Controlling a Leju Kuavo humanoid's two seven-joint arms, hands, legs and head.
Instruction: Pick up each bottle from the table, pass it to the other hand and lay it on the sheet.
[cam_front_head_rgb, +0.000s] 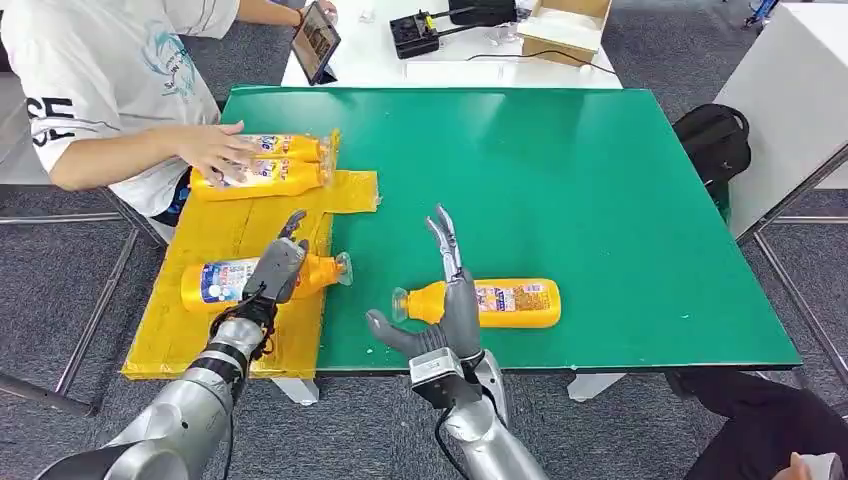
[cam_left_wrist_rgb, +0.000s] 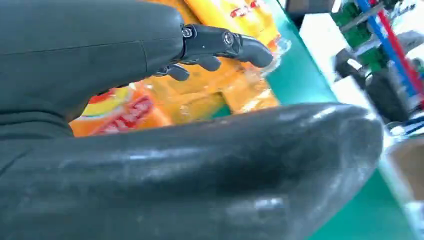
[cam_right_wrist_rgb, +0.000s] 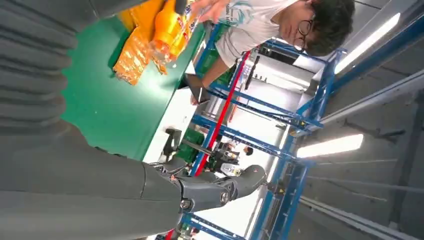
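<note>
Hovering over a bottle (cam_front_head_rgb: 235, 281) lying on the yellow sheet (cam_front_head_rgb: 225, 300), the left robot hand (cam_front_head_rgb: 272, 270) contrasts with the right robot hand (cam_front_head_rgb: 445, 315), fingers spread and empty, above another bottle (cam_front_head_rgb: 495, 302) on the green desk (cam_front_head_rgb: 560, 180).

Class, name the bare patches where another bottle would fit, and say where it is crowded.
Free: the green table right of the lone bottle; the yellow sheet between the far bottle pair and the near bottle. Crowded: the sheet's far end, under a person's hand.
</note>
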